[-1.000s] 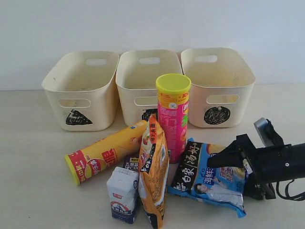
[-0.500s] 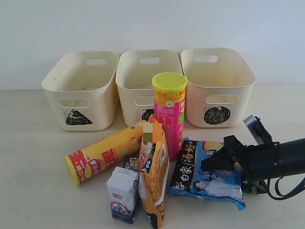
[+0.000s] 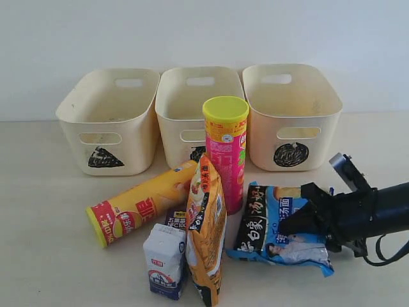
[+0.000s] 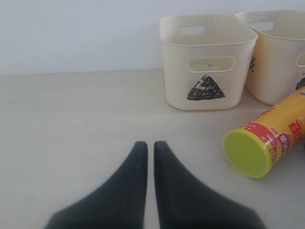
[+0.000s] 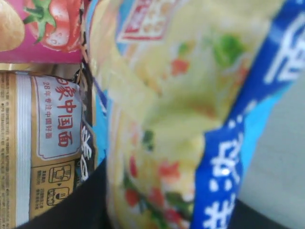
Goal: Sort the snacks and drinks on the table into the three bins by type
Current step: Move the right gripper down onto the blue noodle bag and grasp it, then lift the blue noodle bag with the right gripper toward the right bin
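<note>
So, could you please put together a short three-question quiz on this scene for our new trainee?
1. True or false: the pink chip tube stands upright.
2. In the exterior view, which mark is on the leftmost bin? A circle, B triangle, C square.
3. Fill in: the right claw has its jaws around the ____.
Key: 1 true; 2 B; 3 noodle pack.

The right gripper (image 3: 287, 225) has slid onto the noodle pack (image 3: 263, 222) and closed on it, nudging the pink tube (image 3: 225, 160) left
</note>
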Robot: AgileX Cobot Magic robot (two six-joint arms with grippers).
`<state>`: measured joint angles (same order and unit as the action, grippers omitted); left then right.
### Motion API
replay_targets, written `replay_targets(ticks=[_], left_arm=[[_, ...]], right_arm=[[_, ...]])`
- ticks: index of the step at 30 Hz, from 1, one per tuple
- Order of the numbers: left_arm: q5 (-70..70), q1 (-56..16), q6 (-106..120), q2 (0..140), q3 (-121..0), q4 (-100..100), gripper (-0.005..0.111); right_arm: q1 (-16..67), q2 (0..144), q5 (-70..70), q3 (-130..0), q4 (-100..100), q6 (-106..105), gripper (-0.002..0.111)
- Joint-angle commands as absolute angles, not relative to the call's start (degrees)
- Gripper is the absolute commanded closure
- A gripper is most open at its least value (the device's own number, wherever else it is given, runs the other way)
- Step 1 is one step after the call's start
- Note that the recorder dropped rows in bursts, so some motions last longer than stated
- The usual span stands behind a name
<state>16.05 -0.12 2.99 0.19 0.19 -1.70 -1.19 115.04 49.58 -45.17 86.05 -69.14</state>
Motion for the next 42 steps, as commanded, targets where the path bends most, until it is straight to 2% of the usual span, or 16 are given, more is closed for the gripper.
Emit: replay_targets(ticks=[1,24,42], left_arm=[[15.5,-0.6,2.6,0.0,0.0,-1.9,0.103],[15.5,-0.6,2.6,0.0,0.0,-1.9,0.103],[15.5,-0.6,2.6,0.0,0.0,-1.9,0.103]], right_arm=[[-1.7,112.3,45.0,-44.7,83.5,-68.6,0.108],[-1.7,83.4,38.3,-44.7,60.4,-51.4,0.108],[-1.7,58.9,24.2,-47.2,59.4,-49.7,0.108]])
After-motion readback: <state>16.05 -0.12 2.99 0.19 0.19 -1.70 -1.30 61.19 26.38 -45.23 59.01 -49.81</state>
